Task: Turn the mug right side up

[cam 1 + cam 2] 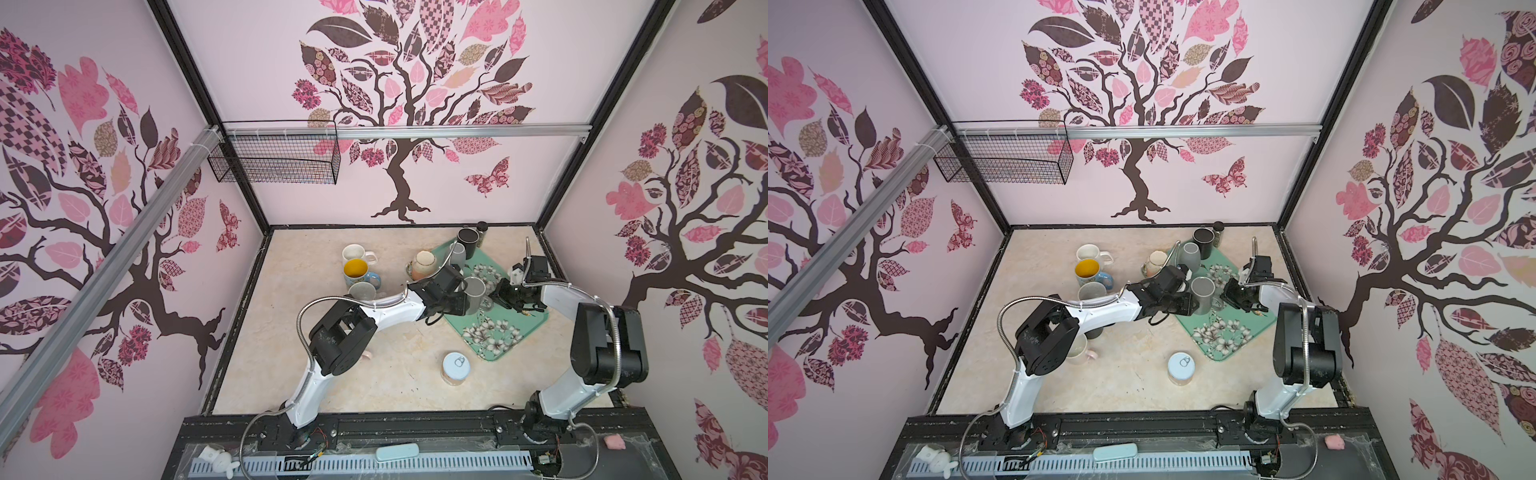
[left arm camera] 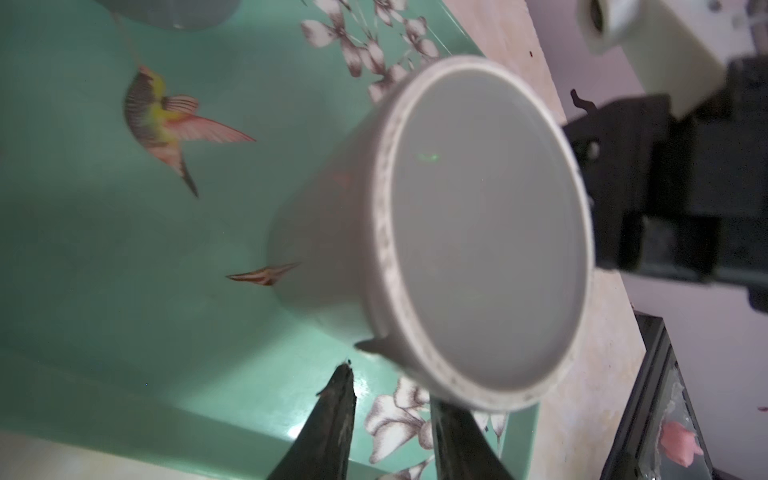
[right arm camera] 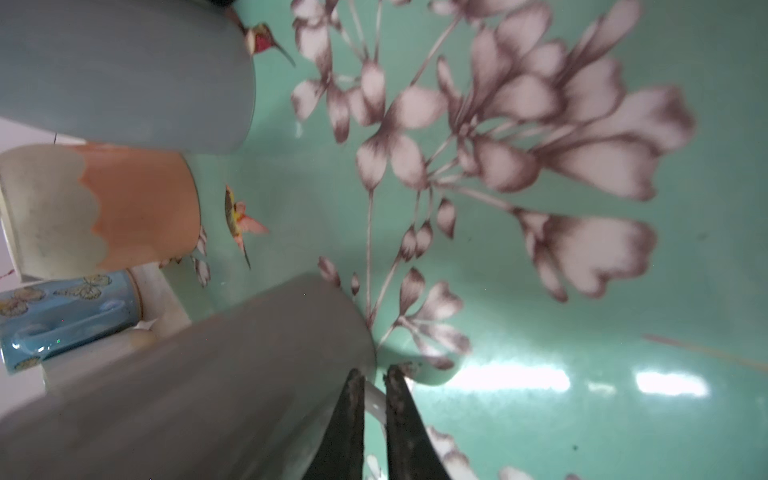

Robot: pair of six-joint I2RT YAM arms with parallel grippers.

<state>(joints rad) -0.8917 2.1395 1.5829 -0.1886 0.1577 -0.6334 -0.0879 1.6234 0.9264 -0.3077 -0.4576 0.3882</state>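
Observation:
A grey mug (image 1: pixel 473 293) (image 1: pixel 1203 295) stands upside down on the green flowered tray (image 1: pixel 498 332), its flat base (image 2: pixel 482 232) facing up. My right gripper (image 1: pixel 494 297) (image 3: pixel 375 372) is at the mug's right side, shut on the mug's handle (image 3: pixel 374 401), which shows as a pale strip between its fingers. My left gripper (image 1: pixel 459 303) (image 2: pixel 392 388) sits at the mug's left side with its fingers apart. Only the tray's flower print shows between them, and one fingertip is hidden under the base rim.
On the tray's far end stand a second grey mug (image 1: pixel 457 253) and a black mug (image 1: pixel 468 239), with a peach mug (image 1: pixel 423 264) just off its edge. White (image 1: pixel 354 252), blue (image 1: pixel 357 270) and grey (image 1: pixel 362 291) mugs cluster at left. A can (image 1: pixel 456 368) stands in front.

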